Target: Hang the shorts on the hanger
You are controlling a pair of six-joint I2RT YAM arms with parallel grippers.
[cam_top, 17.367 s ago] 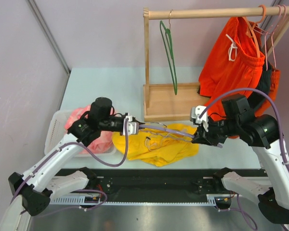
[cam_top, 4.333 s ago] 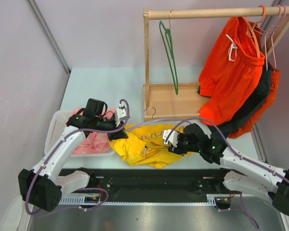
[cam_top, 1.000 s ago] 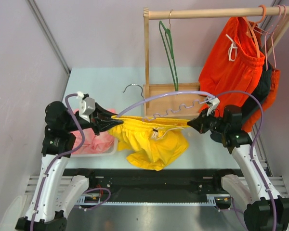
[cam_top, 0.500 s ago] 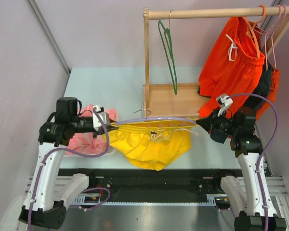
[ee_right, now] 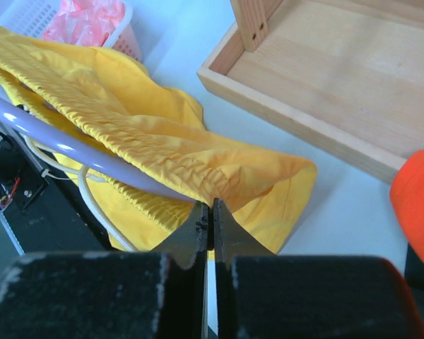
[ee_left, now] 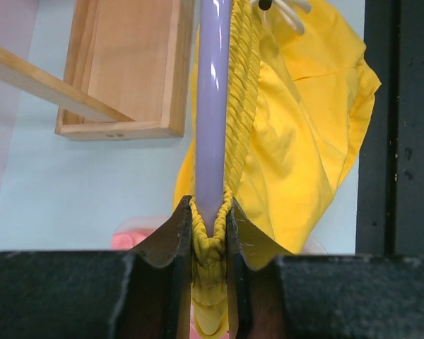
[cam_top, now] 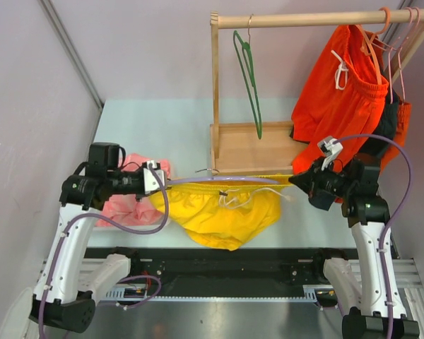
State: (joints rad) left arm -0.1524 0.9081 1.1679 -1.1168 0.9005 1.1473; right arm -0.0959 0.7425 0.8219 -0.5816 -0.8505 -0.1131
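Pink cloth lies in a white basket at the left side of the table. Just to the right of it, the left end effector is closed: in the left wrist view its two fingers pinch together the lilac bar of the hanger and the gathered waistband of the yellow shorts. The bar runs level from this end effector toward the other one, and the elastic waistband is stretched along it. The rest of the shorts hangs below the bar toward the near edge of the table, with the white drawstring in the middle. Behind them stands a wooden rack, and a dark green hanger hangs from its top rod. The right end effector is closed too, and it grips only the yellow waistband, just past the other end of the lilac bar. Behind it, orange-red shorts hang from the right end of the rod.
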